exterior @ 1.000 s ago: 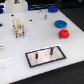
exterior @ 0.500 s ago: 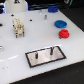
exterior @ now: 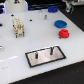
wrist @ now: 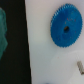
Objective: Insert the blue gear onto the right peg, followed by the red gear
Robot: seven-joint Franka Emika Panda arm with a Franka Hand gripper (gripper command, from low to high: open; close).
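White surface (exterior: 15,50), carrying the blue gear (exterior: 60,23) flat near its far edge, hole up. Just beside it, nearer the camera: the red gear (exterior: 64,34). Well apart, on the grey plate (exterior: 45,55): the right peg (exterior: 51,50), upright, bare. Jaws possibly out of frame; state cannot be told.

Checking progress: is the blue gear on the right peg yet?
No. The blue gear lies flat on the table, apart from the right peg, which stands bare.

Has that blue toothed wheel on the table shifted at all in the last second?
No. The blue gear sits in the same spot, just behind the red gear and beyond the grey plate, as it did earlier.
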